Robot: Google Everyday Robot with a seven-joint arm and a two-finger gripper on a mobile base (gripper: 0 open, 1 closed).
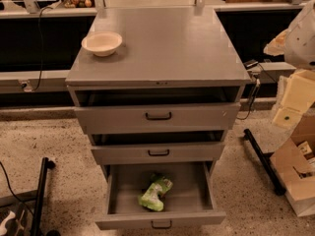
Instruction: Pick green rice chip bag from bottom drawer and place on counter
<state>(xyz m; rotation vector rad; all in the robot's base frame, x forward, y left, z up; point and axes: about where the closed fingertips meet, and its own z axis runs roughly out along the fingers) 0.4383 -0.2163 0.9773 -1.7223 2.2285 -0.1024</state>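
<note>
Lime-green glossy snack bag (pixel 156 193) lies in the open grey metal bottom drawer (pixel 162 219). The cream gripper (pixel 294 100), far right, open, should descend over the bag's middle.

Open bottom drawer (pixel 160 219) clear above — middle drawer (pixel 157 153) overhangs rear, gripper (pixel 290 109) far right
</note>
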